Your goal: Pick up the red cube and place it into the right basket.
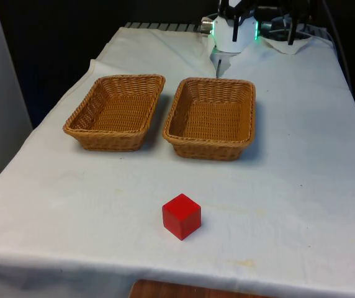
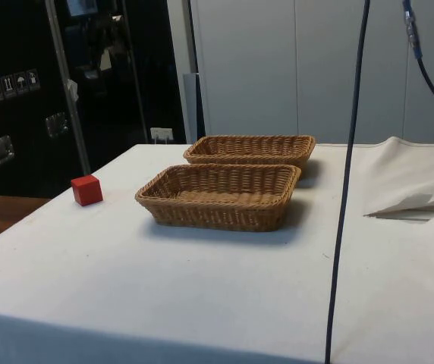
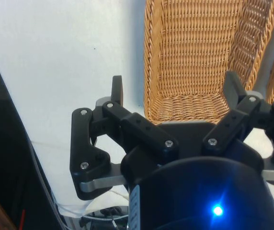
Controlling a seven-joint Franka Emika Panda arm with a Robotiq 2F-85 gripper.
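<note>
Item one: small red cube [image 1: 181, 215], solid colour with sharp edges. It rested on the white cloth of the counter [image 1: 301, 205] near the edge farthest from the robot, well apart from both baskets, with one corner turned toward the front camera. In the side view the red cube [image 2: 86, 189] sat alone toward the counter's end by the dark cabinets.

Item two: two rectangular woven wicker baskets, tan, with shallow sloping walls. They stood side by side at mid-counter, long sides parallel, with a narrow gap between them. One basket [image 1: 116, 112] lay on the front view's left; the other basket [image 1: 211, 117] lay on the front view's right. Nothing lay inside either. In the side view the one on the front view's right was the nearer basket [image 2: 218, 196], and the other was the farther basket [image 2: 250, 149] behind it.

Item three: black two-finger tool [image 3: 174, 93] on the white arm. In the wrist view it hung above the cloth at the short end of a basket [image 3: 194, 57]. Its fingers [image 3: 117, 89] were spread wide apart with nothing between them. The red cube lay far from it, across the baskets.

Item four: white cloth, rumpled into folds [image 2: 410, 186] toward the robot's end of the counter.
</note>
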